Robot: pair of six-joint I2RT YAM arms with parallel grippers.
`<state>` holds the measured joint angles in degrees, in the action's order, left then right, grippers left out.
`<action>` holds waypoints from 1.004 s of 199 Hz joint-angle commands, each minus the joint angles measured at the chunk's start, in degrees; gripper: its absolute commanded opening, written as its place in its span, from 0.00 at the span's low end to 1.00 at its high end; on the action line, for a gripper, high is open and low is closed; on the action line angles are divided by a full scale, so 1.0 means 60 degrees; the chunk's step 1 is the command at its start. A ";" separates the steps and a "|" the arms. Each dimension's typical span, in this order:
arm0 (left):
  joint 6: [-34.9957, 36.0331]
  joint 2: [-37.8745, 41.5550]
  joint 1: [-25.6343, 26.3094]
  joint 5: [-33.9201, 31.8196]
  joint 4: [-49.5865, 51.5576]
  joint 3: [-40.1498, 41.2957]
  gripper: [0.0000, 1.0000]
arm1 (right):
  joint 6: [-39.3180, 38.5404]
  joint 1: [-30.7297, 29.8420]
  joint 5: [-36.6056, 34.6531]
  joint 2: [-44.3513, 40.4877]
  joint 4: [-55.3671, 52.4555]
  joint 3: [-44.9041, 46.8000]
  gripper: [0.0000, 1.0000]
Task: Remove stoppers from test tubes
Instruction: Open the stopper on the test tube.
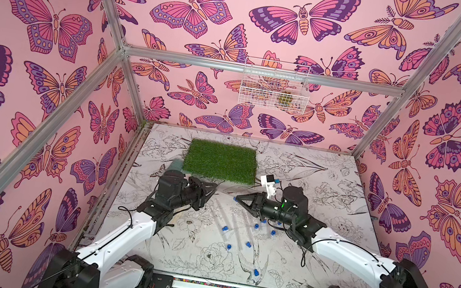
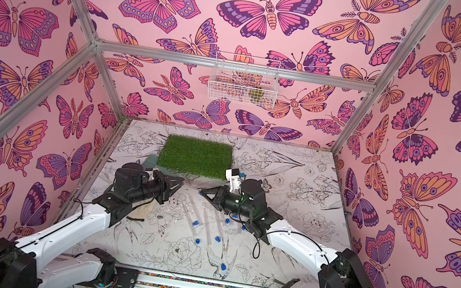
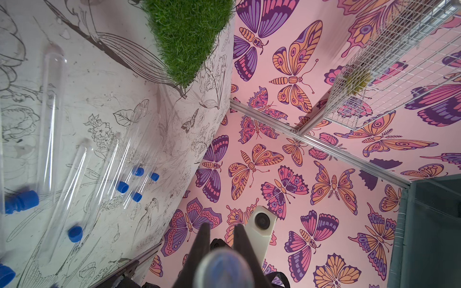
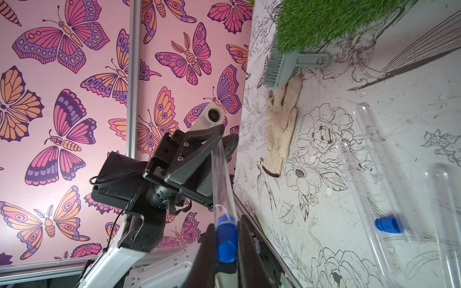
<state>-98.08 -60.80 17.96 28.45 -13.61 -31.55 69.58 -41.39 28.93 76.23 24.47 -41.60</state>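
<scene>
One test tube [image 4: 220, 179], crosswise — stopper [image 4: 225, 239] rightward

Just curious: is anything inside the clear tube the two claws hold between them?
The test tube looks empty, except a blue stopper in one end, pinched by the right gripper. Its other end is partly covered by the left gripper.

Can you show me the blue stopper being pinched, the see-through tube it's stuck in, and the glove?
blue stopper [image 4: 225, 239]: right wrist view, middle of its side.
test tube [image 4: 220, 179]: right wrist view, halfway along its clear wall.
glove [image 4: 279, 139]: right wrist view, on its palm.
</scene>
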 commanded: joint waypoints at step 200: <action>0.9437 -0.0886 -0.0721 0.1621 1.0570 -0.4135 0.05 | -0.4375 0.0261 -0.0038 -0.0828 -0.7502 -0.2856 0.14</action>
<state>-57.06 -63.96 14.11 35.97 32.82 -53.39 47.94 -39.99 28.08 69.89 -13.08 -56.36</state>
